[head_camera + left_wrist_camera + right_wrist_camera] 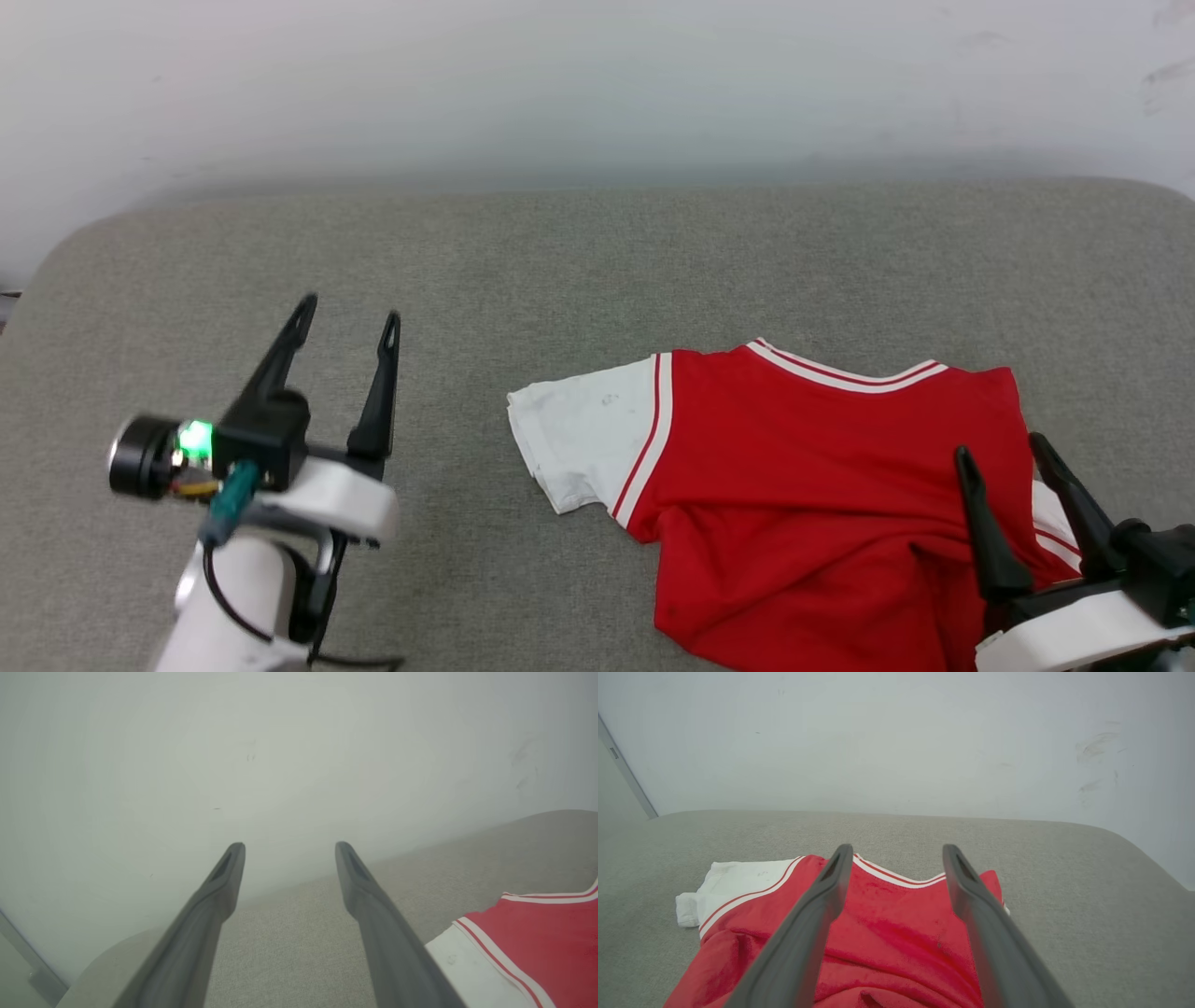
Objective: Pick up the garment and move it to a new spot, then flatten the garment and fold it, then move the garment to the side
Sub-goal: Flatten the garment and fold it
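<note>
From the right wrist view, the right gripper (897, 848) hangs with its fingers spread and empty over the rumpled red body of the garment (901, 933), whose striped collar lies just past the tips. The head view adds the left gripper (351, 309), also spread, well apart to the garment's left over the grey cushion (597, 261). A white wall (597, 84) stands behind.

A grey woven surface (597, 261) with 2 rounded far corners meets a pale wall (597, 84) bearing faint dark scuffs (1092, 746).
</note>
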Tool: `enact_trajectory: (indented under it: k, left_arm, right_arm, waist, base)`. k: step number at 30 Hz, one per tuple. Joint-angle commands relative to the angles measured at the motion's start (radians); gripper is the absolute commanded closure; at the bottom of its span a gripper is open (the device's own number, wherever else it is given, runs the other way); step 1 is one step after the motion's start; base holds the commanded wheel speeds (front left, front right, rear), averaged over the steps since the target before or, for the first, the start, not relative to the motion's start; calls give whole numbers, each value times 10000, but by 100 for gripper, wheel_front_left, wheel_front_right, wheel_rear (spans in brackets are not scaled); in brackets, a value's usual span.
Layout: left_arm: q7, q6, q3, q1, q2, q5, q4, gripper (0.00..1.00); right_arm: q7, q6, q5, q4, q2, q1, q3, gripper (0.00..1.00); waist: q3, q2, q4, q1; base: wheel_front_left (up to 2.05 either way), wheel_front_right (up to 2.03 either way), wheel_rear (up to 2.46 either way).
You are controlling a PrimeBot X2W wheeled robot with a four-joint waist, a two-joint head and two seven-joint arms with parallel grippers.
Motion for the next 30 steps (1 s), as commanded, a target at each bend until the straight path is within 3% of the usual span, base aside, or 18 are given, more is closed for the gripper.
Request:
enact_trajectory:
  k: [1,5,10,18,22,30]
  left_arm:
    - [99,-158,-54,-434,102,-93,110,0]
    - [1008,-661,-453,-1648,476,-372,480,0]
    - [2896,-884,-1322,-3012,906,-1312,786,0]
    - [6857,-888,-4191,-4936,2221,-4150,1165,0]
    - [8357,-890,-5532,-5672,2738,-5420,1350,0]
    - [9754,-891,-7554,-6846,3451,-6768,2087,0]
  right_arm:
    - [-27,-11,-83,-89,92,120,61,0]
    - [-129,-9,-186,16,220,78,296,0]
    - [-189,-9,-231,143,221,-155,444,0]
    - [-318,-9,-361,287,201,-581,715,0]
    - [-387,-9,-424,367,215,-848,830,0]
    - [-499,-9,-451,610,250,-1323,1062,0]
  waist:
    - [89,0,-66,0]
    - [275,0,-218,0]
    - [541,0,-419,0]
    - [1132,0,-772,0]
    - [1474,0,-974,0]
    - [2144,0,-1384,0]
  base:
    - [0,0,0]
    - [0,0,0]
    - [0,0,0]
    - [0,0,0]
    - [0,0,0]
    - [0,0,0]
